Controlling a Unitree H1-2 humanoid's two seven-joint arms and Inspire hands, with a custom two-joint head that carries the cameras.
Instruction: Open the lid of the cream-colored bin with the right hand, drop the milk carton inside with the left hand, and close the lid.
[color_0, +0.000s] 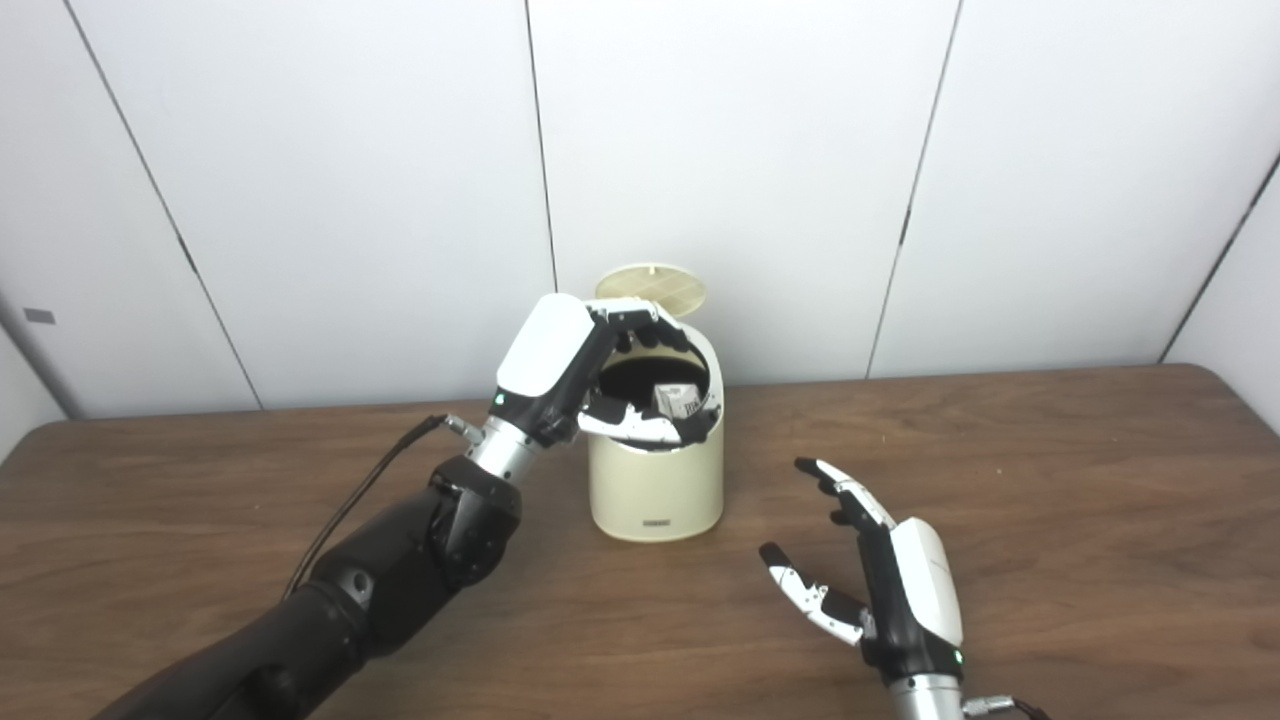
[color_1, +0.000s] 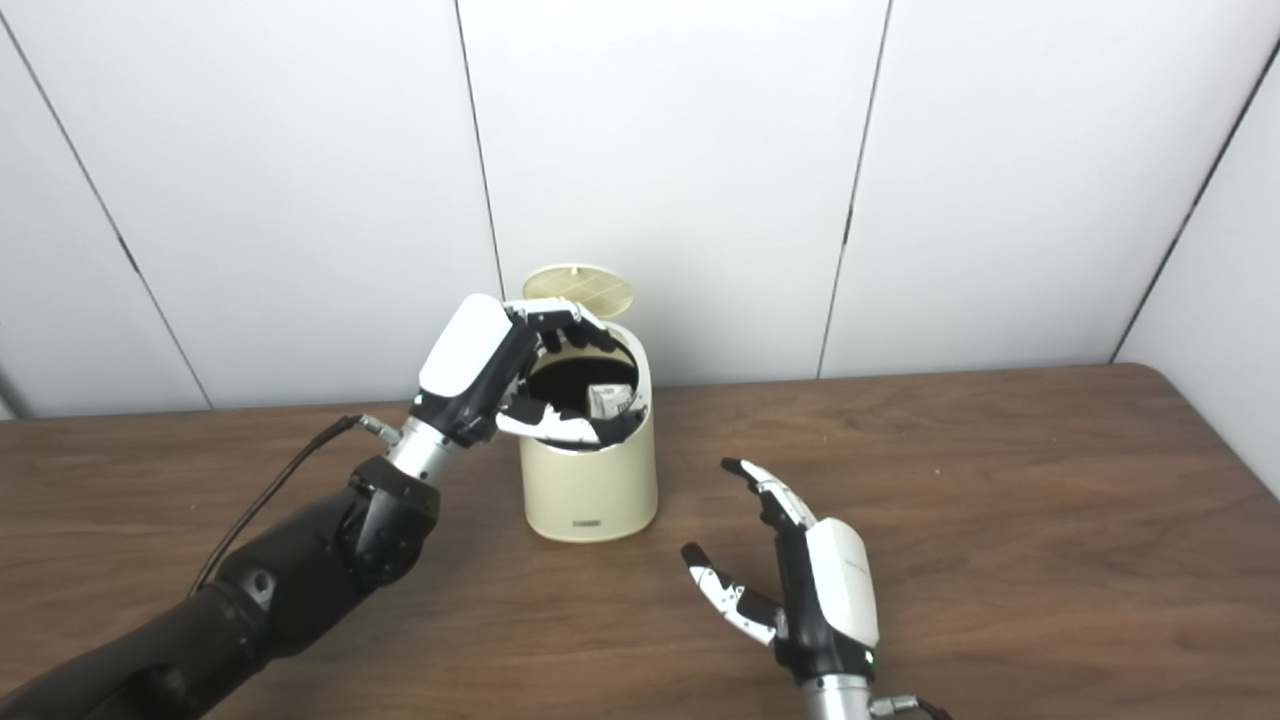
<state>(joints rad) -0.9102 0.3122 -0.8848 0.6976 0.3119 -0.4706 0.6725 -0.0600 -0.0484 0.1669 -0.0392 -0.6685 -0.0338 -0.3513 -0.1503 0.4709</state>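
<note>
The cream-colored bin (color_0: 655, 485) stands at the middle of the table with its round lid (color_0: 650, 284) tipped up at the back. My left hand (color_0: 560, 365) hovers over the bin's mouth, fingers curved above the far rim and thumb over the near rim. The small white milk carton (color_0: 678, 400) sits inside the opening, between fingers and thumb, with a dark gap between it and the fingers. My right hand (color_0: 880, 570) is open and empty, fingers spread, to the right of the bin and nearer the front edge.
The brown wooden table (color_0: 1050, 480) runs up to a white panelled wall (color_0: 900, 150) just behind the bin. My left forearm (color_0: 400, 560) with its black cable crosses the table's left front.
</note>
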